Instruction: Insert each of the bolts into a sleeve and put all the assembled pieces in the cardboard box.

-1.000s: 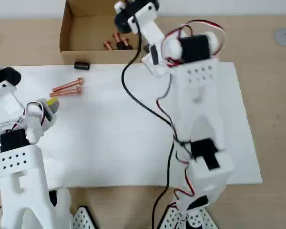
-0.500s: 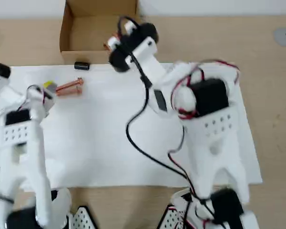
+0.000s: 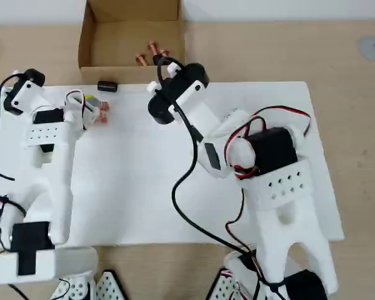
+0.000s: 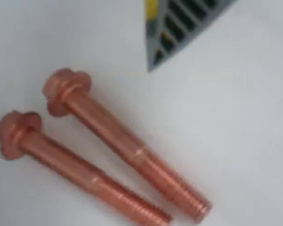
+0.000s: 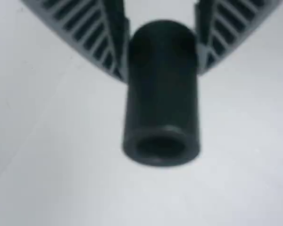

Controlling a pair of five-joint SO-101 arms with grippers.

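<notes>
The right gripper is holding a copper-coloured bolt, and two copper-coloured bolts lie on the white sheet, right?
No. The right gripper holds a black cylindrical sleeve, not a bolt; the right wrist view shows it. Two copper-coloured flanged bolts do lie on the white sheet.

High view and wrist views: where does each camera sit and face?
High view: fixed above the table, looking down on the cardboard box, left arm and right arm.
Left wrist view: on the left wrist, facing two loose bolts; part of the left gripper shows.
Right wrist view: on the right wrist, facing the right gripper, shut on a black sleeve.
Shared: high and left wrist views both show those bolts.
</notes>
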